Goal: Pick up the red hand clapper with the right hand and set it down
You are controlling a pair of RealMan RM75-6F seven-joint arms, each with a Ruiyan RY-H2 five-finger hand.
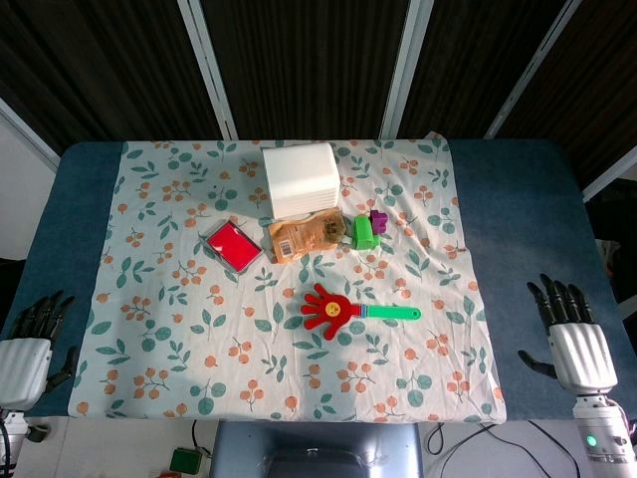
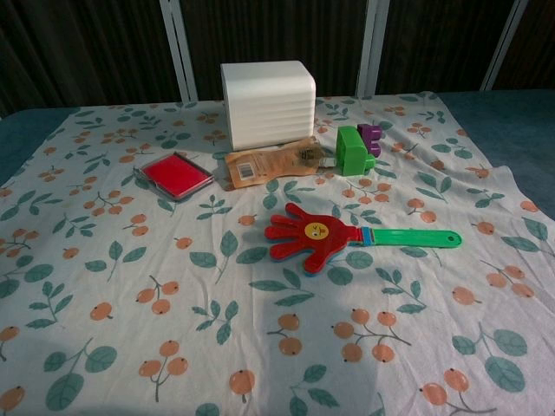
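1. Red hand clapper (image 1: 333,310) lies flat near the middle of the floral tablecloth (image 1: 199,339), on the near side; its hand-shaped plastic paddle points left, with a yellow face on the palm, and a slim green handle runs off to the right.
2. Behind it, a far row: a white ribbed box (image 1: 300,179), tall and rounded at the corners; a tan foil-like packet (image 1: 304,237) lying flat against the box's near side; a green block (image 1: 365,232) with a purple piece (image 1: 379,218) touching it on the right; a shallow clear case with a red pad (image 1: 234,245) at the left end.
3. Cloth is thin and slightly rumpled at the right edge, over a blue table (image 1: 518,199). Open cloth surrounds the clapper, most of it near and to the sides.
4. Right hand (image 1: 569,334) sits at the table's right edge, well apart from the clapper, fingers straight, apart, holding nothing. Left hand (image 1: 32,339) at the near left edge, likewise spread and empty.
5. Head view shows both hands; the chest view shows neither, but gives the box's ribbing and the clapper's stacked paddles more clearly.
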